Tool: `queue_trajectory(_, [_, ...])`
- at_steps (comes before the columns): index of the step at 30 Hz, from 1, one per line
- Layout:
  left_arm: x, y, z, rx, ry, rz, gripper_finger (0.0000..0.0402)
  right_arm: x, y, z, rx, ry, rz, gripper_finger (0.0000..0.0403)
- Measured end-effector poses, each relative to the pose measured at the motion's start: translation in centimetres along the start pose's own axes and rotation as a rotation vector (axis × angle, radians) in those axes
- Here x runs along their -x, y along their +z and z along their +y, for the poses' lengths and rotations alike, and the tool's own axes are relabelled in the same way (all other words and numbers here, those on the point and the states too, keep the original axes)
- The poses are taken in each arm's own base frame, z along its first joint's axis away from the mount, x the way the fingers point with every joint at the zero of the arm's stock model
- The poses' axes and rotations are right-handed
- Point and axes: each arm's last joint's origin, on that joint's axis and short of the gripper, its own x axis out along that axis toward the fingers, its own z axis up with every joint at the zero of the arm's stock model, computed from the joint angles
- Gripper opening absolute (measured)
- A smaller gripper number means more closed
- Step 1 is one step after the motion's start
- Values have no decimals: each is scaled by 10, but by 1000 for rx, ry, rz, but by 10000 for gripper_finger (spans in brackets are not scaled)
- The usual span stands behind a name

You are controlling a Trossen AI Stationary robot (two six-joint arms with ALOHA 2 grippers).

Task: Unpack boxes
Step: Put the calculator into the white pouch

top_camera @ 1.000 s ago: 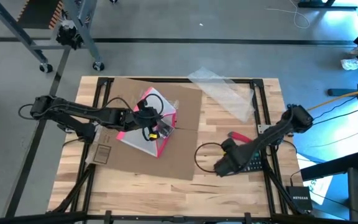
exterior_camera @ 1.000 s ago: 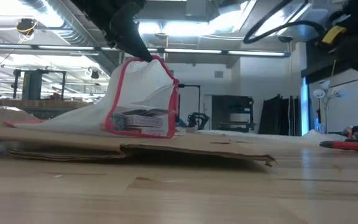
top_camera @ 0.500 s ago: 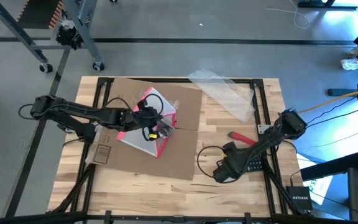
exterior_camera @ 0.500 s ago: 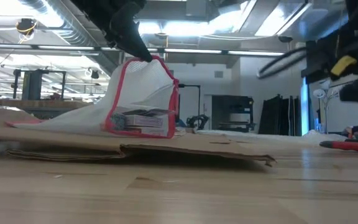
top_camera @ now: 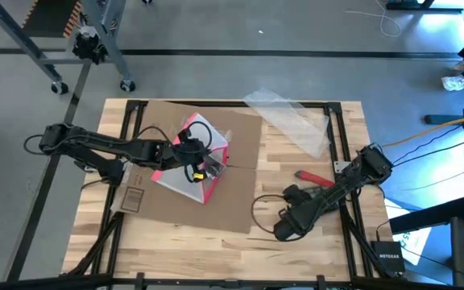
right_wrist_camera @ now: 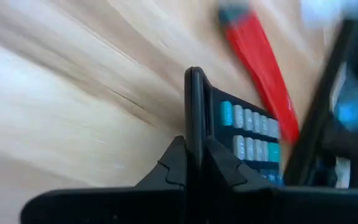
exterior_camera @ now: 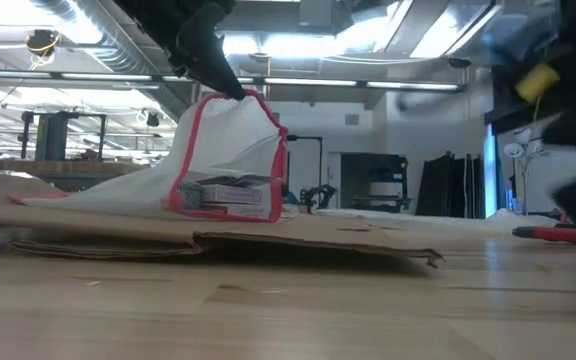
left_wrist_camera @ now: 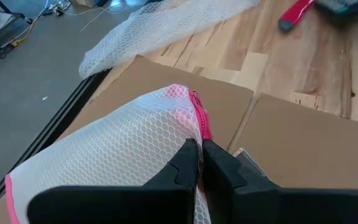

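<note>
Risk on the left first: the left gripper (left_wrist_camera: 199,163) is pressed together on the top fold of the mesh pouch (top_camera: 190,158), pinching the netting beside its pink zip edge and holding it up like a tent over the cardboard box (top_camera: 236,181). Thin mesh could slide out of that narrow pinch, or a further lift could drag the small packet (exterior_camera: 226,190) inside and shift the cardboard beneath.

Toward the right, the right gripper (right_wrist_camera: 194,163) is clamped on the thin edge of what looks like a dark calculator (right_wrist_camera: 241,134), though the view there is smeared. Held only by its rim, it could twist or drop onto the desk (top_camera: 288,153), or knock the red tool (top_camera: 313,177) lying just beside it.

As for the box, it lies flattened across the desk's left and middle, plain brown corrugated board with flaps spread and a small label (top_camera: 132,199) near the left edge.
</note>
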Motion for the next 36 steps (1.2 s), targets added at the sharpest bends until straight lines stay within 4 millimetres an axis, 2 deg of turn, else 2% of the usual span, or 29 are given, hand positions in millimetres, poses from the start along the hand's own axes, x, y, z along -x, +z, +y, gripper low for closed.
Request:
queue_trajectory(7, [0, 0, 0, 5, 0, -2, 8, 46, 20, 19, 195, 200, -276, 19])
queue_trajectory(12, [0, 0, 0, 6, 0, -1, 8, 65, 30, 42, 531, 286, -620, 19])
queue_trajectory(16, [0, 0, -1, -8, -14, -1, 8, 67, 45, 59, 803, 273, -806, 19])
queue_trajectory(21, [0, 0, -2, -16, -64, 5, 8, 63, 78, 68, 1016, 209, -924, 19])
queue_trajectory(24, [1, 0, -3, -17, -93, 9, 8, 65, 98, 72, 1100, 197, -1011, 20])
queue_trajectory(27, [0, 0, -3, -16, -96, 9, 8, 65, 119, 77, 1181, 280, -1089, 20])
queue_trajectory(30, [0, 0, -3, 0, -97, 8, 8, 57, 136, 84, 1245, 262, -1135, 20])
queue_trajectory(36, [1, 0, -3, 3, -97, 8, 8, 41, 175, 87, 1217, 268, -1202, 24])
